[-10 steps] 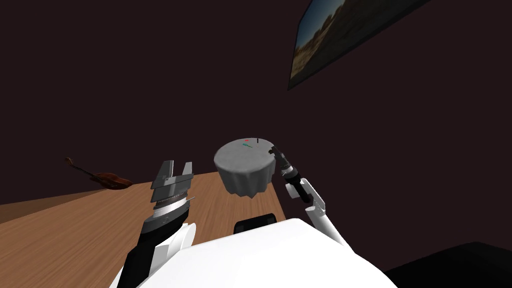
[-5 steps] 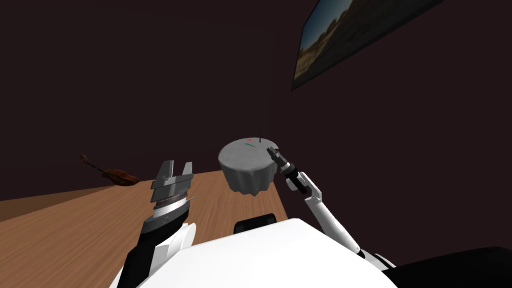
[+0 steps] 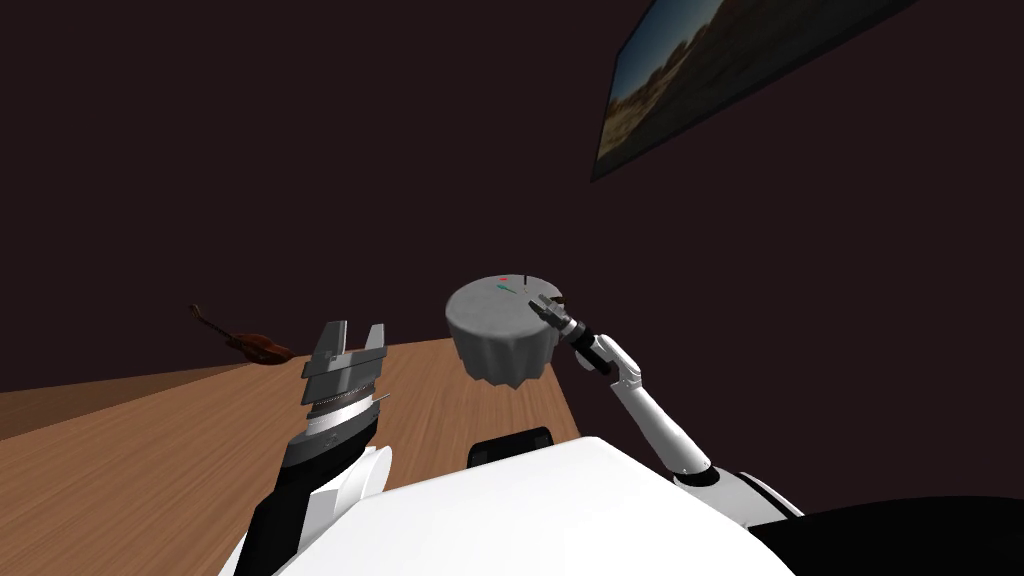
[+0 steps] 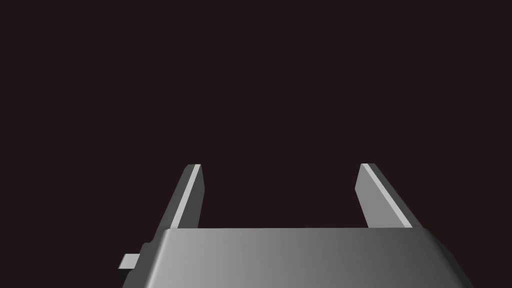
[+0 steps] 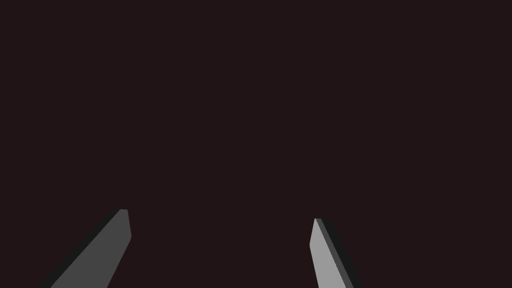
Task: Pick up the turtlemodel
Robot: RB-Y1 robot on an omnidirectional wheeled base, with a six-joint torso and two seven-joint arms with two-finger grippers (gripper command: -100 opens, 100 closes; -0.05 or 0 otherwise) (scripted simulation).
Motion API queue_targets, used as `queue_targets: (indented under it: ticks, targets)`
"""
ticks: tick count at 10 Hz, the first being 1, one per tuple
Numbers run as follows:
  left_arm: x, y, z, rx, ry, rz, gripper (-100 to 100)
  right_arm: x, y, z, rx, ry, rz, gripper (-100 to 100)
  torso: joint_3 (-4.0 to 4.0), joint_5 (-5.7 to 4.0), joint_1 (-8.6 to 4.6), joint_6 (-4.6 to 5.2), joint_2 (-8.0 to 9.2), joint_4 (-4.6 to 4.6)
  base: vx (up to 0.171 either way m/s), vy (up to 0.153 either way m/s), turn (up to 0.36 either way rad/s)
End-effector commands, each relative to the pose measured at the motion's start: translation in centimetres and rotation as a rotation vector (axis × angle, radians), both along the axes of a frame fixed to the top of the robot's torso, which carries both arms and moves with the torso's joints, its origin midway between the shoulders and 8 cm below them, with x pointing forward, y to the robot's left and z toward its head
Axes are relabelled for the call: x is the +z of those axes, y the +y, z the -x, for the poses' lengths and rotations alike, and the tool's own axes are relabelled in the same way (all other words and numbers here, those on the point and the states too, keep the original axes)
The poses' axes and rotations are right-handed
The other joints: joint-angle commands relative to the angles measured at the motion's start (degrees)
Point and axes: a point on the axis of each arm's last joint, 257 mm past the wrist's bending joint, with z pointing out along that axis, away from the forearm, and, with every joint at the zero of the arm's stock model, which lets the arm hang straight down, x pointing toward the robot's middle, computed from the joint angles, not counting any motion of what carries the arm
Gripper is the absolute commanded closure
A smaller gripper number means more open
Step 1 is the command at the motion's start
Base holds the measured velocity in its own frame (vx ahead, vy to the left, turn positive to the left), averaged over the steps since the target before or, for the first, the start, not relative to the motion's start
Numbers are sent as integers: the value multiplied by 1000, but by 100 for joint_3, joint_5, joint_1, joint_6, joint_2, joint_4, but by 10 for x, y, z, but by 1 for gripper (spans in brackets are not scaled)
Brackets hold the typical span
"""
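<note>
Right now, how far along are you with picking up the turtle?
Done: the right gripper is out towards the round table. In hand: it is open, holding nothing. To do: close on the small green thing on top, likely the turtle, and lift. Left gripper open, idle.

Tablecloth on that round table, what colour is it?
The tablecloth is grey, clearest in the head view.

Head down-forward, both wrists — same dark wall (image 4: 256, 75)
</note>
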Motion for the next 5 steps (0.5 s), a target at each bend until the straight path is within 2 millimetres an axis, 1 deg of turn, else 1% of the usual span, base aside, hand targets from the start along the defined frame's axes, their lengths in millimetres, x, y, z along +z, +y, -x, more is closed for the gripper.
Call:
queue_targets:
  ticks: [1, 2, 3, 4, 5]
  targets:
    - [0, 0, 0, 0, 0, 0, 0, -7, -5, -13, -24, -24, 110, -100, 0, 0, 0, 0, 0, 0, -18, 64, 59]
    - [0, 0, 0, 0, 0, 0, 0, -17, -7, -17, -38, -12, 138, -100, -1, -1, 0, -1, -2, -1, -8, 55, 34]
    - [0, 0, 0, 0, 0, 0, 0, -19, -14, -27, -55, -35, 221, -100, -3, -1, -4, 1, -5, -1, -7, 74, 88]
    - [0, 0, 0, 0, 0, 0, 0, -31, -17, -32, -70, -19, 250, -100, -4, 0, 2, -2, -8, -2, -4, 58, 43]
    - [0, 0, 0, 0, 0, 0, 0, -32, -17, -32, -72, -20, 260, -100, -4, -1, -3, 1, -7, -2, 1, 18, -12]
